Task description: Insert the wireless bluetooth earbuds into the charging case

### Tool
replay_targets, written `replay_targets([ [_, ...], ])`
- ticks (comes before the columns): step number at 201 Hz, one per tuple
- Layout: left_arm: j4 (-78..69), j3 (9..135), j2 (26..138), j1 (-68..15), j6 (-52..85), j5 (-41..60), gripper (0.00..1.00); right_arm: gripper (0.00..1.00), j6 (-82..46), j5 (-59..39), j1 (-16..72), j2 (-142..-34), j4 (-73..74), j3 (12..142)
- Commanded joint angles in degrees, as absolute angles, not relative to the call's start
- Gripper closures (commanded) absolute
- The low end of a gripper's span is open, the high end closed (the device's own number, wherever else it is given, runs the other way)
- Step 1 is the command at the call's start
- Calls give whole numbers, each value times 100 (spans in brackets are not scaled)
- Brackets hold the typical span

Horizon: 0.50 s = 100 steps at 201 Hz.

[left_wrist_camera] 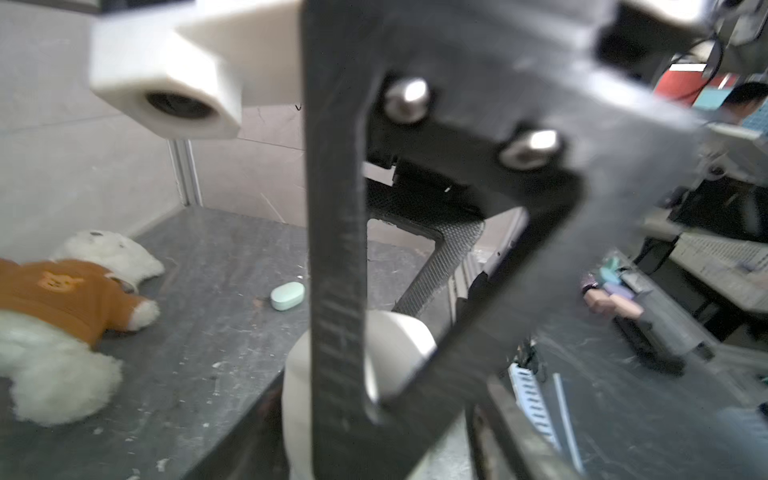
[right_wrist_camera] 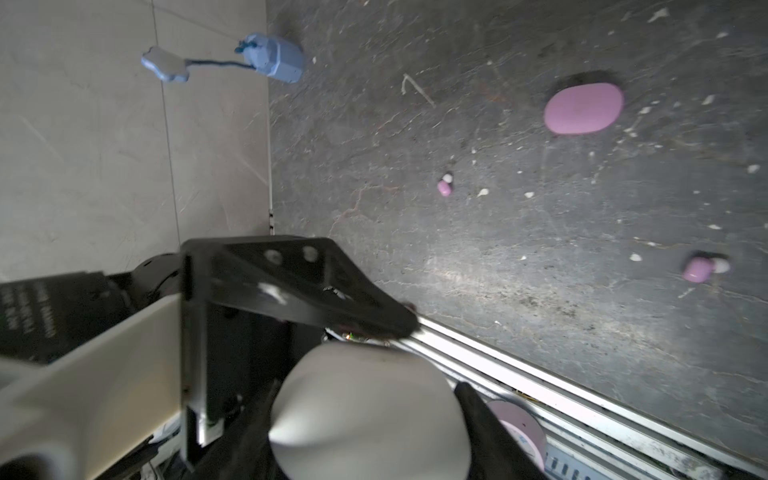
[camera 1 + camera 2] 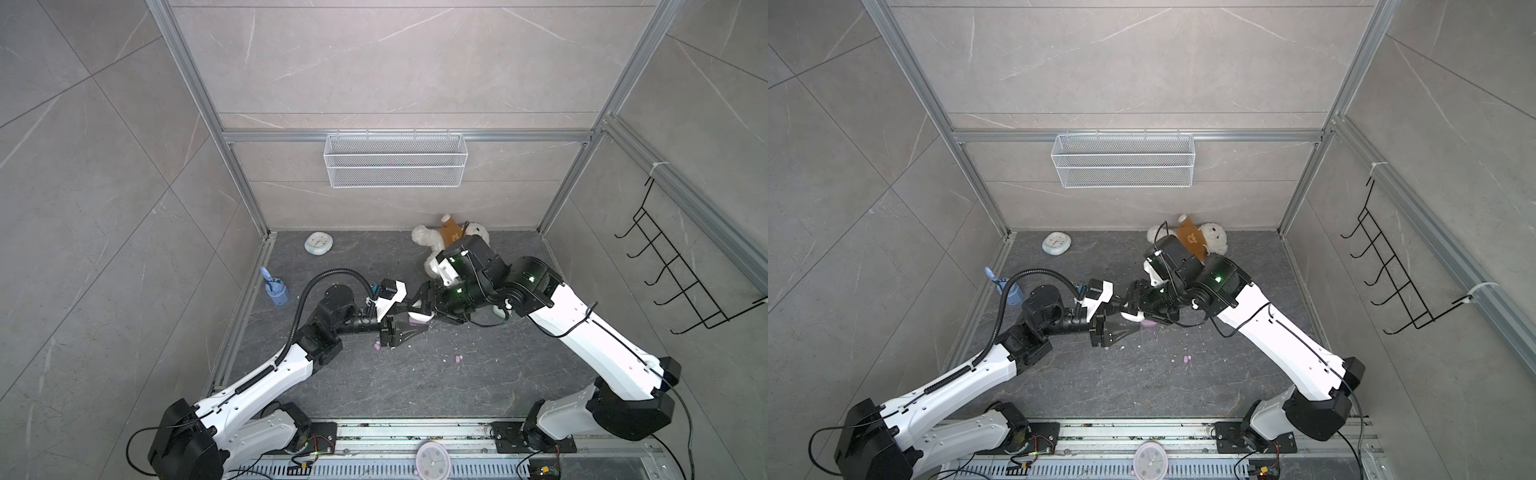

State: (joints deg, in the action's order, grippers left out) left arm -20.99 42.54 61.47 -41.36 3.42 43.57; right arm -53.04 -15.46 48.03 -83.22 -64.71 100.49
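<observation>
- Right gripper (image 2: 368,415): fingers closed from both sides on 1 white charging case (image 2: 370,399), held clear of the surface (image 3: 415,395) near its middle. Whether anything is inside cannot be told.
- Left gripper (image 3: 413,324): 1 fingertip just beside that case. Its fingers are partly open.
- 2 pink earbuds loose on the surface: 1 (image 2: 444,189) just beside the left gripper, 1 (image 2: 698,269) nearer the front edge.
- 2 shut cases: pink case (image 2: 584,108) below the grippers, mint case (image 1: 287,296) toward the right edge.
- 1 plush bear (image 3: 428,239) at the far edge, with a bear-face print on its shirt.
</observation>
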Motion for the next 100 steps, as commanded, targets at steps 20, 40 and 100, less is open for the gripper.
replay_targets([
  [20,-2089,4113,5889,-4154,416,3773,0,52,-5307,-794,3800,-7043,-6521,8453],
  [40,-1928,3903,5709,-4157,466,3432,0,51,-5157,-459,3284,-6581,-6531,7577],
  [100,-1006,3719,5173,-4139,605,2535,0,51,-4956,716,2412,-6319,-5697,5418],
])
